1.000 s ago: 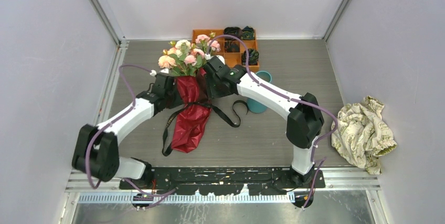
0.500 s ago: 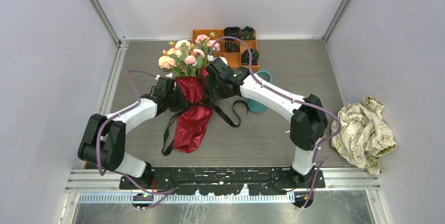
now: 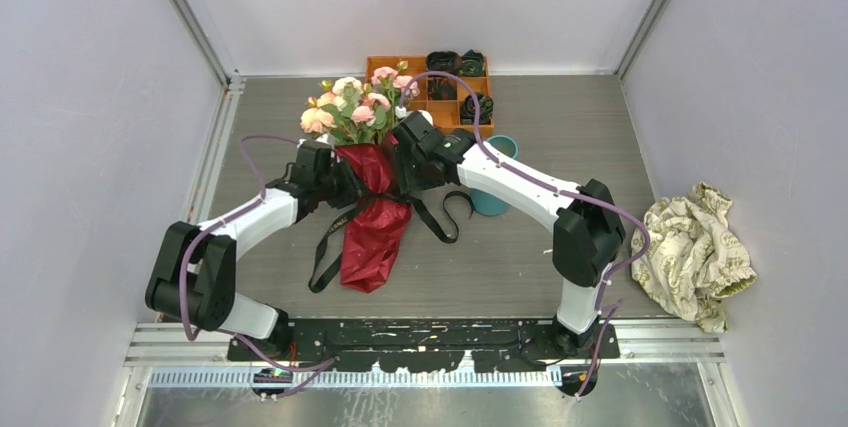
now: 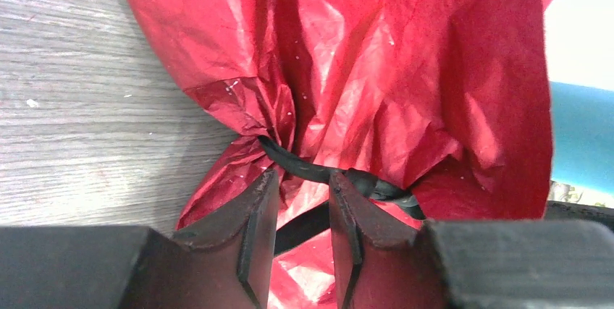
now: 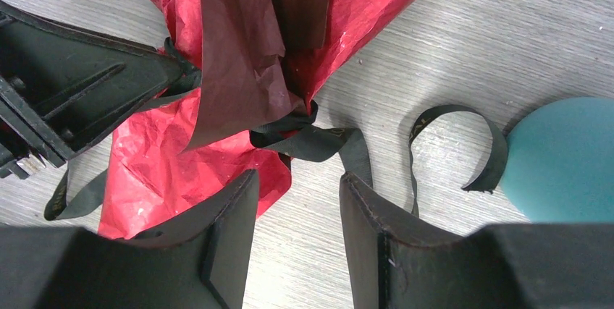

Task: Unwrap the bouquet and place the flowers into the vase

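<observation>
Nearest the table's (image 3: 560,117) front edge lies the crumpled tail of the dark red wrapping paper (image 3: 372,242). It belongs to the bouquet (image 3: 372,182), a bundle of roses in paper that lies flat a little left of the table's middle. Its long axis runs from the front edge to the back edge, leaning slightly left as it goes. The paper tail points towards the arms and the blooms point away.

At the pinched waist the thin black ribbon (image 4: 311,171) is still knotted, so the untying step is in hand. The left gripper (image 4: 304,177) sits at the waist on the bouquet's left side. Its jaws are parted, with a ribbon strand crossing the gap and not visibly pinched. The right gripper (image 5: 298,176) hangs over the loose ribbon tails on the right side, its jaws apart and holding nothing.

To do this well, I judge one gripper should pin the waist. The other should close on a free tail, not the band, and pull outward along the table so the knot slips without tearing paper or dragging stems.

Just right of the waist is the small teal-blue tapered vase (image 5: 565,157). Farther back, the pink, peach and cream flowers (image 3: 355,107) fan out beside the orange compartment tray (image 3: 380,62) at the back edge.
</observation>
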`<state>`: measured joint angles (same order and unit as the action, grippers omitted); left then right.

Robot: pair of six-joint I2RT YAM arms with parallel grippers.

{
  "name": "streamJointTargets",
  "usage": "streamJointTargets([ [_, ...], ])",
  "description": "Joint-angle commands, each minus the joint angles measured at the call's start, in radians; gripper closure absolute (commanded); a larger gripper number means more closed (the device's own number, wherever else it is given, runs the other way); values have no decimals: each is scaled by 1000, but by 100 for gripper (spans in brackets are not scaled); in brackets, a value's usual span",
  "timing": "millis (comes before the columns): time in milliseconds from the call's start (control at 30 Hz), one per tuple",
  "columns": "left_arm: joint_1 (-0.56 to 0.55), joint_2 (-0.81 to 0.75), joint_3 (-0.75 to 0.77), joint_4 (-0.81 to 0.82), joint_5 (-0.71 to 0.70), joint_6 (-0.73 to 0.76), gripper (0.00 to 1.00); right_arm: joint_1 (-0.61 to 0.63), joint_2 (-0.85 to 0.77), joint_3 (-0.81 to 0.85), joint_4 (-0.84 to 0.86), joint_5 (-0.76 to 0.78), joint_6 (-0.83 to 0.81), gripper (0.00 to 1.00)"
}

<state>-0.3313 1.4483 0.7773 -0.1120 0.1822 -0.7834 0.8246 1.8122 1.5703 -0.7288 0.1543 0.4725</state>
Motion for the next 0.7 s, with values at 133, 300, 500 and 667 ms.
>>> streamJointTargets([
  [133, 3, 25, 19, 105, 58, -59, 67, 1, -17, 0, 47, -17, 15, 50],
  [300, 3, 84, 28, 148, 69, -73, 66, 0, -16, -10, 56, -28, 18, 50],
  [500, 3, 112, 38, 138, 88, -75, 65, 0, -6, -5, 58, -30, 17, 50],
  [667, 3, 148, 51, 119, 96, -70, 69, 1, 5, -4, 64, -35, 21, 53],
])
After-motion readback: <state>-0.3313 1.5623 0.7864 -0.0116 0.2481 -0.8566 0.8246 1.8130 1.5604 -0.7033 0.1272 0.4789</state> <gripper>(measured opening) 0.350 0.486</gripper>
